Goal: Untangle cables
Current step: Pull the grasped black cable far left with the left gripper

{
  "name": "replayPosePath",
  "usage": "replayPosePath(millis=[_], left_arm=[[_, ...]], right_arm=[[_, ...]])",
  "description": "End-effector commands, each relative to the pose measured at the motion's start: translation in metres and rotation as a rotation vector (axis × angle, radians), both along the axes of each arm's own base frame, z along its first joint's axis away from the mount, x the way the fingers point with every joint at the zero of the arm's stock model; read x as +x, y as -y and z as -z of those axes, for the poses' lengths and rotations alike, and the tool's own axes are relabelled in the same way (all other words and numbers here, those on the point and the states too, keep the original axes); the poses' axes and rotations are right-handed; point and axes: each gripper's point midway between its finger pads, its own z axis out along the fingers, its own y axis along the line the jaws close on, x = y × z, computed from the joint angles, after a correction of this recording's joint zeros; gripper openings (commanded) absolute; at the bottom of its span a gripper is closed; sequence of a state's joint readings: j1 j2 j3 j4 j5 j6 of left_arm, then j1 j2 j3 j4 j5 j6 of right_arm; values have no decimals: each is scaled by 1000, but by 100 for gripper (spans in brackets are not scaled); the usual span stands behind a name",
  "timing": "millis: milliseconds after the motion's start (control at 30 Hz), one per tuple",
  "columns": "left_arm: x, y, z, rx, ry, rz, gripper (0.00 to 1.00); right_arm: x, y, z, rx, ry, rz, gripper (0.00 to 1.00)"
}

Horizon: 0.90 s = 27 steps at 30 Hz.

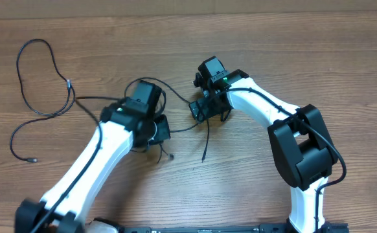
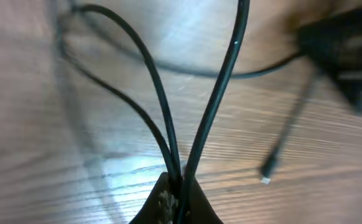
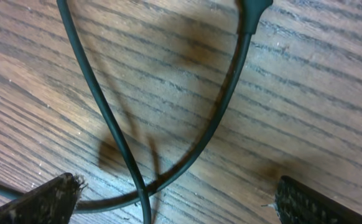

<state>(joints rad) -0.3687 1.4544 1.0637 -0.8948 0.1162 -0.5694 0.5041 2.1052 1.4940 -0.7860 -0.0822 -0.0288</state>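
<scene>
— Left pincer is squeezing shut on the cables, is it?
— Yes, its jaws are clamping three thin black strands together, and those are fanning up and away from the grip over the desk
— And the right pincer?
— That one is standing wide open, its two fingertips sitting well apart and gripping nothing. Two strands are crossing on the wood between them, and a thicker plug sleeve is showing at the top edge of that view
— Where are the cords lying overall?
— They are spreading across the left and middle of the desk. One big loop is lying at the far left, and its tail is curving round to a small plug end nearer the left edge. The arm's own cable is arching over the desk beside that loop, reaching the wrist of the left arm. Both pincers are hanging close together at the middle, the right one just right of the left, with a loose end trailing toward the near side between the arms
</scene>
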Motion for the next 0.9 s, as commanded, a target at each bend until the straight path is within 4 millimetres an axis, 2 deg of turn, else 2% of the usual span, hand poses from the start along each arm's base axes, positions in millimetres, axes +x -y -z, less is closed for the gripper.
replayPosePath(millis=[0,167,233,433,533,700,867], left_arm=[[14,4,-50,-23,181,103,4],[26,-27,-93,106,366,33,4],[29,-46,-107,191,433,-22,4],[33,-98,-134,497,542,-71,4],[35,-118,-142,639,549,-71,4],[40,-141,-140,756,504,7,4],[53,-170,-128,716,465,-55,6]], right_arm=[[-3,0,5,4,-13,1,100],[-3,0,5,4,-13,1,100],[-4,-1,4,11,-16,0,100],[-6,-9,3,54,-29,-11,100],[-5,-9,3,54,-28,-11,100],[-7,-14,2,79,-40,-17,100],[-12,-22,0,131,-65,-31,100]])
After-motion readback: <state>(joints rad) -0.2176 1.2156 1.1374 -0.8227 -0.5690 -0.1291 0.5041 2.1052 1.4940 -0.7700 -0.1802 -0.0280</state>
